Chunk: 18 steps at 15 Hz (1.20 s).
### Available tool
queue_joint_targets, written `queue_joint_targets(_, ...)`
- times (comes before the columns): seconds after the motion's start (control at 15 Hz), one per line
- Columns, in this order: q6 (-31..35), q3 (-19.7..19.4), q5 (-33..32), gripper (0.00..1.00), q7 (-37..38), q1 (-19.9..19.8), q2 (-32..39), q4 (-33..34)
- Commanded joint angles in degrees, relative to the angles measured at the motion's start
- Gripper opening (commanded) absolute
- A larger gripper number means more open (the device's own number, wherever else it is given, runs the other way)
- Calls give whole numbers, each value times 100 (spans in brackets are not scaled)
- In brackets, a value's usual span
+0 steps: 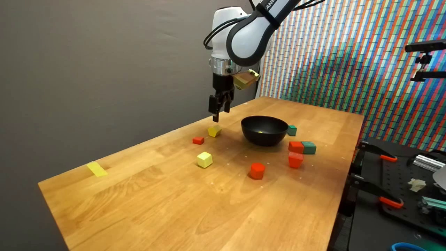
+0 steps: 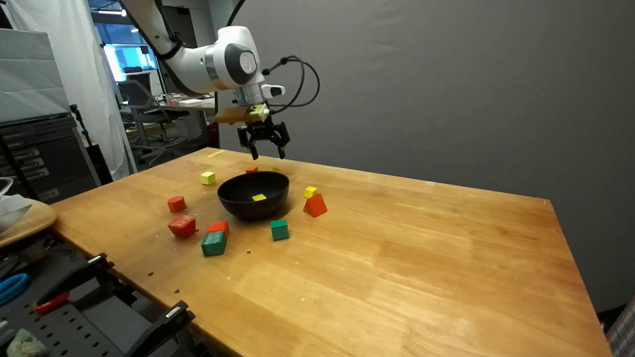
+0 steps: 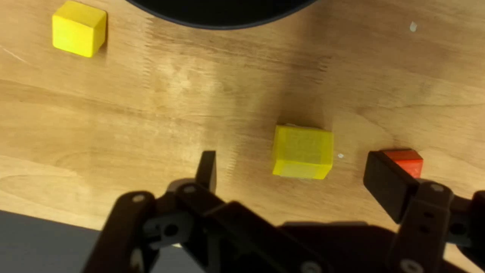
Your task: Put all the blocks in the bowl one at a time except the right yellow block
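Note:
The black bowl stands on the table and holds a yellow block. My gripper is open and empty. It hangs above a yellow block, which lies between the fingers in the wrist view. A small red block is partly behind a finger in the wrist view. A pale yellow block and red blocks lie in front. An orange-red block touches a teal block. Another teal block, a yellow block and a red block sit near the bowl.
A flat yellow tape strip is on the wooden table near its edge. A grey wall runs along the far table edge. Black clamps and a black side surface are beside the table.

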Motion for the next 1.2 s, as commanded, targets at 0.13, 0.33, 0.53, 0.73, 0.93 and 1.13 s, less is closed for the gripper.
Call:
queue_joint_targets(0.13,-639,109,274,100,-577,-29,888,997)
queue_joint_targets(0.33,-818,106,250,74,-595,33,1130,1271)
queue_joint_targets(0.53,-899,57,210,49,-545,90,1180,1409)
queue_joint_targets(0.73,-888,-2,166,27,-448,143,1067,1410)
queue_joint_targets(0.93,-1019,33,263,21,-355,112,547,1013)
queue_joint_targets(1.13,-1290,19,319,21,-267,59,-372,142)
